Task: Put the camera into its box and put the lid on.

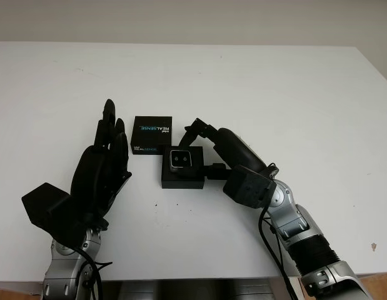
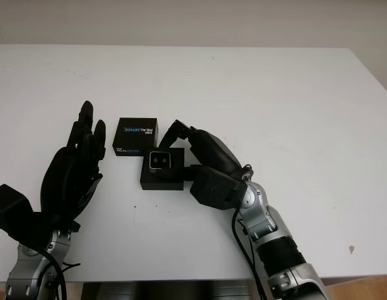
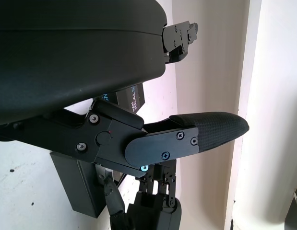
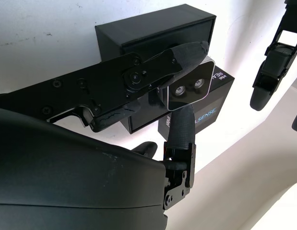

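The small silver-faced camera [image 1: 179, 160] stands at the rear of the open black box [image 1: 182, 179], lenses facing up. My right hand [image 1: 194, 155] reaches in from the right and is shut on the camera; in the right wrist view its fingertips [image 4: 187, 51] pinch the camera [image 4: 190, 86] from two sides. How deep the camera sits in the box I cannot tell. The black lid [image 1: 152, 134], printed REALSENSE, lies flat just behind and to the left of the box. My left hand [image 1: 105, 156] is open, raised to the left of the box and touching nothing.
The white table [image 1: 274, 94] stretches wide around the box and lid. Its front edge runs close under both forearms. In the left wrist view the box [image 3: 81, 184] and the lid [image 3: 131, 96] lie beyond my fingers.
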Available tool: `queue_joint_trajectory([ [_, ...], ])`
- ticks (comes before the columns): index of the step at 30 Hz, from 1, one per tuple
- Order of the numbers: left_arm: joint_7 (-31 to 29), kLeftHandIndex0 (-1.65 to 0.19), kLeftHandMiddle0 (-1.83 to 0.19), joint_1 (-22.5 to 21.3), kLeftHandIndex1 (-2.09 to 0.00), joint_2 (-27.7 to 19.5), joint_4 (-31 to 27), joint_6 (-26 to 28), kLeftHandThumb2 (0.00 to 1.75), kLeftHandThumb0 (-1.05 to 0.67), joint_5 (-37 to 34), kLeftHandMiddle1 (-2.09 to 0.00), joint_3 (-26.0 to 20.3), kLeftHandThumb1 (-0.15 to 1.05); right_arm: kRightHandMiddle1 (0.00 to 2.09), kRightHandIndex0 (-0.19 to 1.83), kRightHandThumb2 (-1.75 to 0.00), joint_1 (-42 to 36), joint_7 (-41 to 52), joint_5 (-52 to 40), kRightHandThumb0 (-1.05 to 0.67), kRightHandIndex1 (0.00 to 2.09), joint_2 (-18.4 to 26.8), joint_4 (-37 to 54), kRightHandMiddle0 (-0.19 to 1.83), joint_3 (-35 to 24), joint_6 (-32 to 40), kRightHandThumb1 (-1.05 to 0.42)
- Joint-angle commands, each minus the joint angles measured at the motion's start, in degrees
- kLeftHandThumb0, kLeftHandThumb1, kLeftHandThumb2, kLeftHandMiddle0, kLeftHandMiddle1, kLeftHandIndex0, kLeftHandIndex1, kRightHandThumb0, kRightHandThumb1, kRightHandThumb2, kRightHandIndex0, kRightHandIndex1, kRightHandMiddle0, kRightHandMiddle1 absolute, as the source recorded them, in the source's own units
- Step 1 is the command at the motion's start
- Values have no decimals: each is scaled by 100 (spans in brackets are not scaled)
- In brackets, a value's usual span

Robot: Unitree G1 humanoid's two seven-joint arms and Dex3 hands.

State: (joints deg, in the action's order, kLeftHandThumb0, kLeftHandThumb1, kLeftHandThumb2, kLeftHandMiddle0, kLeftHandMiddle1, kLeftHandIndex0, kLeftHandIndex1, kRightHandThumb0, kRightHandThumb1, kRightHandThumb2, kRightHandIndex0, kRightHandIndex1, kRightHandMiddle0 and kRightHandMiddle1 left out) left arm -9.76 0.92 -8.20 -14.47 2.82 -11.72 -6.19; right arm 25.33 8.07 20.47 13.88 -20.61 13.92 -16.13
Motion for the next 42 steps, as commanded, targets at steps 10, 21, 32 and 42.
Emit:
queue_joint_trajectory([
  [10, -46, 19, 19, 34, 0, -20, -98, -41, 61, -82, -4, 0, -54, 105, 172, 11, -5, 105, -156, 42, -41, 56, 38, -69, 23, -52, -120, -103],
  [21, -59, 19, 19, 0, 0, -3, -50, -51, 61, -83, -17, 0, -39, 105, 173, 12, -5, 142, -493, 214, -41, 59, 53, 3, 23, -80, -72, -103],
  [32, -8, 19, 19, 23, 0, 36, -99, -37, 60, -83, 8, 0, -22, 105, 175, 10, -5, 71, -423, 293, -40, 60, 66, 300, 21, -62, 122, -103],
  [42, -27, 19, 19, 29, 0, 44, -109, -25, 61, -82, -28, 0, -12, 105, 176, 10, -5, 83, -330, 303, -41, 59, 106, 309, 21, -50, 106, -103],
])
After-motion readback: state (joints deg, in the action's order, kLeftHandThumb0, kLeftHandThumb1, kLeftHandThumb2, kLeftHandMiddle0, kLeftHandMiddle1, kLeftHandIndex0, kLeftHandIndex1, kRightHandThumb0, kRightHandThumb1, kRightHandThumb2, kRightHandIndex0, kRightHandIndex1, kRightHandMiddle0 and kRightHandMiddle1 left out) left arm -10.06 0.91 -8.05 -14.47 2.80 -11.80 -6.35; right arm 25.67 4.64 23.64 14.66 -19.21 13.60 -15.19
